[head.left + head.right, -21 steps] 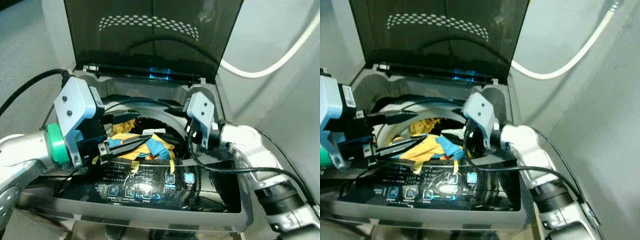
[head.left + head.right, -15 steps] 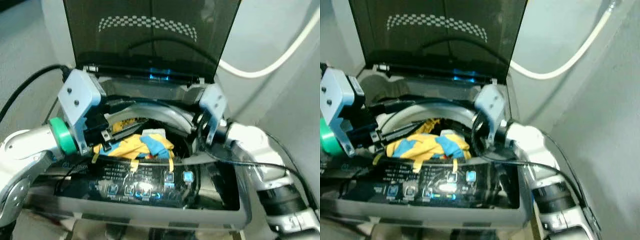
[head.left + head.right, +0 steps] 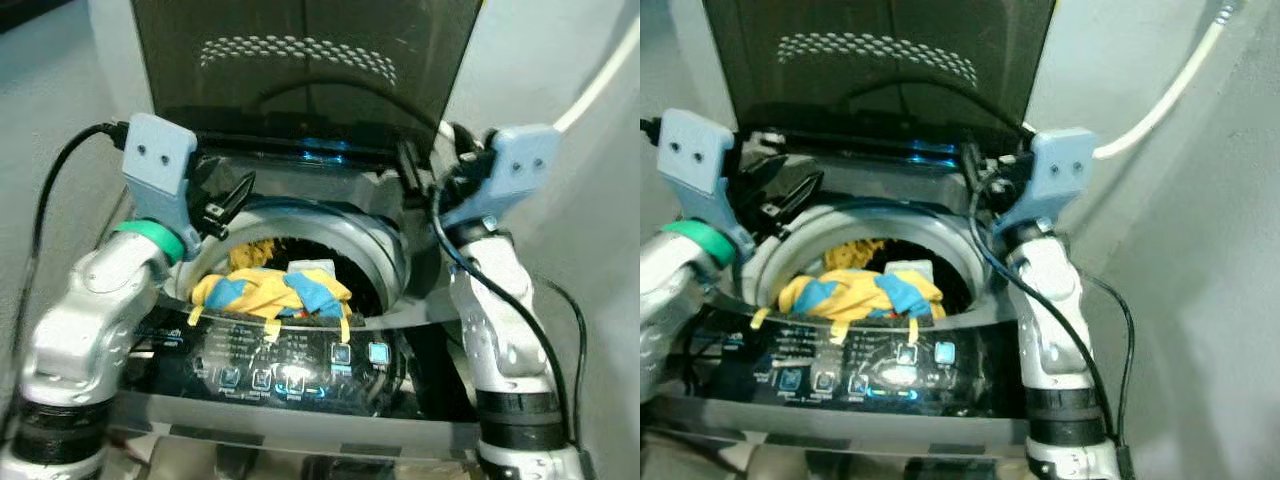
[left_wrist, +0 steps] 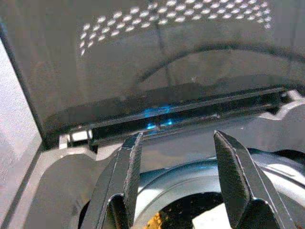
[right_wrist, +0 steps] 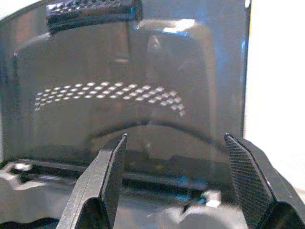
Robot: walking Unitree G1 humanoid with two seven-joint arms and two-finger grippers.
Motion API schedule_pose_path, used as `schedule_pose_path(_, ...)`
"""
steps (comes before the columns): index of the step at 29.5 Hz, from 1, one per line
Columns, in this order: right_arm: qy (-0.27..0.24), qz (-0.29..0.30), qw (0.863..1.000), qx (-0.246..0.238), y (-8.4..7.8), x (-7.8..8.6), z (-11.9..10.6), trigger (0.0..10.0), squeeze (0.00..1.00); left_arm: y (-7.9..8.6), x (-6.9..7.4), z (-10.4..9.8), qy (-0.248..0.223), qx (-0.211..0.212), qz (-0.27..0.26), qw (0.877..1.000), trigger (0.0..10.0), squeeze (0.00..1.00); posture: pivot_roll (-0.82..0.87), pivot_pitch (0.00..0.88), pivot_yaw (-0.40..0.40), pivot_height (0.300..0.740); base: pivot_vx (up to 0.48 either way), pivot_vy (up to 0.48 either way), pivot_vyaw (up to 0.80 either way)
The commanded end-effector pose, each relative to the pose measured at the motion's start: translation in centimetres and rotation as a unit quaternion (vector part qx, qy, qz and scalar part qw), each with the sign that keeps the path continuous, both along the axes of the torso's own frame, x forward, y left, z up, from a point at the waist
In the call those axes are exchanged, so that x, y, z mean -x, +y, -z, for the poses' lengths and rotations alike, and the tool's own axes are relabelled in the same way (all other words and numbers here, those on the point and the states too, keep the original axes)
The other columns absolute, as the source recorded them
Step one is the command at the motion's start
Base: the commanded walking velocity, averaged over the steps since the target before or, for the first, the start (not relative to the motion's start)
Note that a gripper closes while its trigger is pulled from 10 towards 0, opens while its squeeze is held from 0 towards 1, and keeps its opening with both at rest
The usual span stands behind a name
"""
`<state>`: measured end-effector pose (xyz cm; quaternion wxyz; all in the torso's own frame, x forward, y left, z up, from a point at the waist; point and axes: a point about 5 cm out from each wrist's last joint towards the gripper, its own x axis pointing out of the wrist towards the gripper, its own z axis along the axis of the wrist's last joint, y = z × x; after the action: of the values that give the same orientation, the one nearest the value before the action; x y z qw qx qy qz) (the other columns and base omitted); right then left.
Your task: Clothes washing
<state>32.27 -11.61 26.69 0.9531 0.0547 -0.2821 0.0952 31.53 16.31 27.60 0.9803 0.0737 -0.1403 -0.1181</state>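
Grey walls stand close around a top-loading washing machine (image 3: 300,420) whose dark see-through lid (image 3: 300,70) stands straight up at the back. Inside the round drum (image 3: 375,250) lies a heap of clothes (image 3: 270,292), yellow and blue, with a small white piece on top. Some yellow strips hang over the front edge onto the control panel (image 3: 290,375), where little blue buttons glow. A white hose (image 3: 1160,100) runs along the wall on the right. Both arms are raised above the machine, one on each side of the drum. The left gripper (image 4: 178,162) is spread apart and holds nothing, pointing at the lid's hinge. The right gripper (image 5: 174,167) is spread wide too, empty, and faces the lid.
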Motion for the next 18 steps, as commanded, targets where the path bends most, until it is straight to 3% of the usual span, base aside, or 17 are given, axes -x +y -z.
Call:
schedule_pose_path(1,0.003,-0.002,1.0,0.009,0.2,-0.1,0.4,10.0,0.0,-0.4,-0.4,0.4,-0.001,-0.005,-0.004,1.0,10.0,0.0,0.13,0.0,0.008,0.72,0.0,0.0,0.0)
schedule_pose_path(11,0.015,-0.036,0.999,0.02,1.5,-0.5,1.2,10.0,0.0,-1.1,-1.6,1.1,-0.005,0.016,-0.032,0.999,10.0,0.0,0.12,0.0,0.009,0.72,0.0,0.0,0.0)
schedule_pose_path(18,0.024,-0.037,0.999,0.009,2.0,-0.4,1.7,10.0,0.0,-1.5,-1.8,1.5,-0.015,0.016,-0.039,0.999,10.0,0.0,0.12,0.0,-0.003,0.72,-0.295,0.0,0.0)
